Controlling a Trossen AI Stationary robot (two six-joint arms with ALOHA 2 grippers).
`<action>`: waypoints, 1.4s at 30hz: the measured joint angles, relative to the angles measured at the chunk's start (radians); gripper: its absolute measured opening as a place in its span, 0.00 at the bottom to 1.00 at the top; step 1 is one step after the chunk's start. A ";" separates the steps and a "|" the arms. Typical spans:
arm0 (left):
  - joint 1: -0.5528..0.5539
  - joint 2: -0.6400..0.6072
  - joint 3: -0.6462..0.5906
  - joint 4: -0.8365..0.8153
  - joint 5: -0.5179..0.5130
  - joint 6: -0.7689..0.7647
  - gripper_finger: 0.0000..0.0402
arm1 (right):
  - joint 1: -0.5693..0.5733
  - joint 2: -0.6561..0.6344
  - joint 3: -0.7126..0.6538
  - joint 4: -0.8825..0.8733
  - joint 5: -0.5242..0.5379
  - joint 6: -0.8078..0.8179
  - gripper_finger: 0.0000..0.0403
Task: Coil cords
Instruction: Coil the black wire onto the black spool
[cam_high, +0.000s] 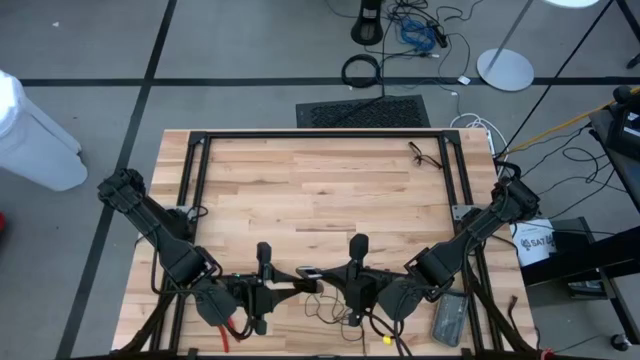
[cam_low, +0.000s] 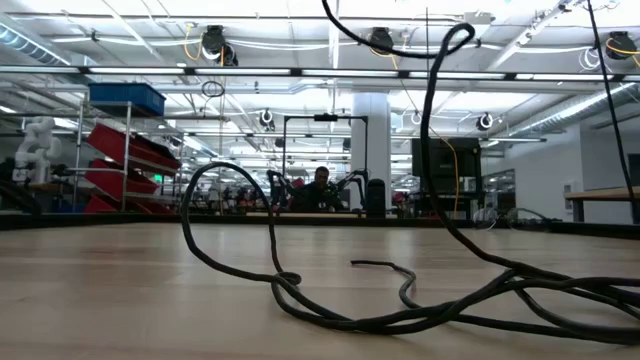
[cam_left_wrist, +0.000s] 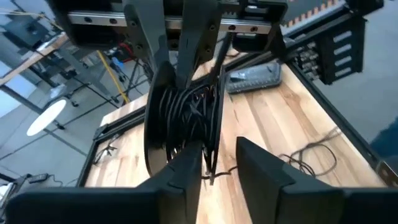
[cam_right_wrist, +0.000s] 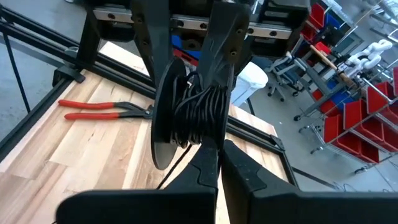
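Observation:
The thin black cord is partly wound on a small round dark spool (cam_high: 308, 272), held up between my two grippers near the table's near edge. The spool also shows in the left wrist view (cam_left_wrist: 186, 118) and the right wrist view (cam_right_wrist: 193, 106). The rest of the cord lies in slack loops on the table (cam_high: 325, 307) (cam_low: 330, 310), and one strand rises out of the low view (cam_low: 435, 90). My left gripper (cam_high: 298, 273) comes from the left and my right gripper (cam_high: 322, 272) from the right, the right one shut on the spool, the left one opening. My left gripper has the spool between its two fingers (cam_right_wrist: 225, 43), one on each side of a single rim of the spool (cam_right_wrist: 163, 130). The fingers come level from the table's left. The spool is lifted clear of the table, standing on edge. My right gripper pinches the spool at the rim of the wound cord (cam_right_wrist: 211, 134) with its fingers nearly together (cam_right_wrist: 208, 165). It comes level from the table's right, opposite the left gripper. Which layer it has I cannot tell.
Red-handled pliers (cam_right_wrist: 102, 109) (cam_high: 232, 325) lie at the near left. A grey flat device (cam_high: 448, 318) (cam_left_wrist: 252, 78) lies at the near right. A black frame (cam_high: 320, 135) edges the table, and another small cord (cam_high: 425, 155) lies at the far right.

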 joint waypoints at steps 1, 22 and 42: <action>-0.004 0.000 0.000 0.003 -0.016 -0.011 0.28 | 0.000 -0.006 0.000 -0.004 0.008 -0.002 0.00; -0.094 0.000 0.001 0.020 -0.273 -0.044 0.30 | 0.007 -0.124 0.000 -0.314 0.078 0.181 0.00; -0.008 0.000 0.002 0.089 -0.205 -0.194 0.30 | 0.083 -0.278 0.000 -0.493 0.070 0.371 0.00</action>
